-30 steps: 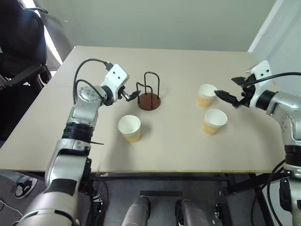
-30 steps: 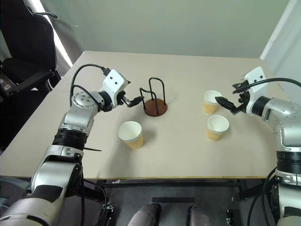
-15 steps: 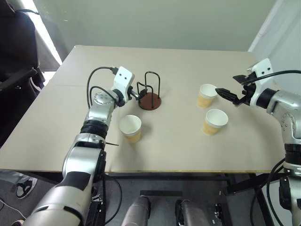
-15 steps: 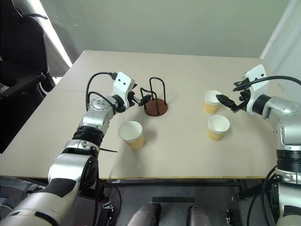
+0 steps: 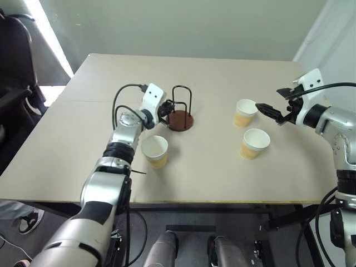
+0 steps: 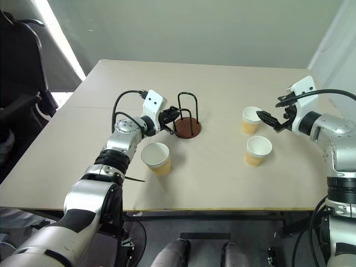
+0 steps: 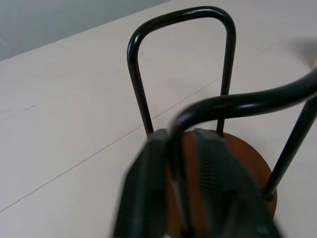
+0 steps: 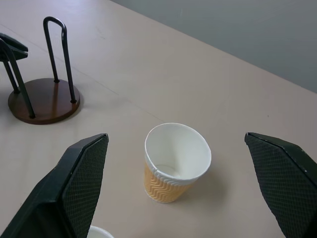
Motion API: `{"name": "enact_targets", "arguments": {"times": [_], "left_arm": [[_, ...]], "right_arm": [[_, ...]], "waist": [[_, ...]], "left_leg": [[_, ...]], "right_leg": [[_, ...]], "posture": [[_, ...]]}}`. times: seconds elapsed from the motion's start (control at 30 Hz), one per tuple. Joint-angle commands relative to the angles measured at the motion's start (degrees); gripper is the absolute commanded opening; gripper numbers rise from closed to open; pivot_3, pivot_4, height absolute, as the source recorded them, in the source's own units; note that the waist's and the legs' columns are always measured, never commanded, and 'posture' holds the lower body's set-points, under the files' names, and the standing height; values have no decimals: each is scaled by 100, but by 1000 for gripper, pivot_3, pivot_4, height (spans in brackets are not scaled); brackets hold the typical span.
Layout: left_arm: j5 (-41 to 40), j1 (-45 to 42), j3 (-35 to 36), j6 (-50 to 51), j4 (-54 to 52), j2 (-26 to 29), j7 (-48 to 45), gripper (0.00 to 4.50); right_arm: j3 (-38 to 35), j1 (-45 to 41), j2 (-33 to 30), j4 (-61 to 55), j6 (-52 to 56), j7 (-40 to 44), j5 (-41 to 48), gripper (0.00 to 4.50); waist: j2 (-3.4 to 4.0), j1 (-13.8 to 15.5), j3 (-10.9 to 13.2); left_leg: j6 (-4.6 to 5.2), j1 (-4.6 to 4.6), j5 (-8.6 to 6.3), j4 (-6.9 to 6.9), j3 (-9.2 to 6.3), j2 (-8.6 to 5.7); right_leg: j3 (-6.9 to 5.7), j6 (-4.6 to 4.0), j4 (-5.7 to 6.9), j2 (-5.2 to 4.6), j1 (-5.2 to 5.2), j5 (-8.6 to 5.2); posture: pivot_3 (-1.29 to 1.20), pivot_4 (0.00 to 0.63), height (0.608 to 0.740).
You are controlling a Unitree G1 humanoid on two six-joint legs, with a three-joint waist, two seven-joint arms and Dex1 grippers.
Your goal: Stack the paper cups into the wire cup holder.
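Black wire cup holder (image 5: pixel 179 108) in left gripper (image 5: pixel 165 110)

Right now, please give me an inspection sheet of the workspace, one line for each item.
Surface: beige table, bare around the items.
Job's things: three paper cups upright, none stacked; wire cup holder empty.
Clutter: nothing seen.
End effectors: left end effector shut on a wire loop of the holder; right end effector open, facing a cup.
Cables: black cable on the left arm.
Surroundings: black chair, grey wall.
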Motion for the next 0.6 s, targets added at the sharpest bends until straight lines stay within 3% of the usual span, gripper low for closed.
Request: {"name": "enact_targets", "arguments": {"times": [0.03, 0.23, 0.6], "left_arm": [[-29, -17, 16, -32, -80, -4, -71, 25], [-191, 68, -27, 141, -456, -145, -683, 25], [-526, 619, -462, 1194, -2213, -439, -1743, 25]], "right_arm": [[-238, -63, -77, -110, -96, -78, 47, 4500], [-277, -77, -138, -51, -125, -65, 29, 4500], [-369, 64, -494, -165, -101, 104, 69, 4500]], "waist": [[0, -3, 0], [0, 8, 0], [0, 14, 0]], "left_leg": [[1, 1, 0, 1, 3, 0], [7, -6, 4, 16, 3, -2], [13, -37, 2, 33, 3, -4]], "right_leg": [[2, 1, 1, 0, 0, 0], [2, 5, 0, 0, 0, 7], [2, 18, -7, -2, -15, 23]], "posture": [[0, 150, 740], [0, 150, 740], [0, 150, 740]]}}
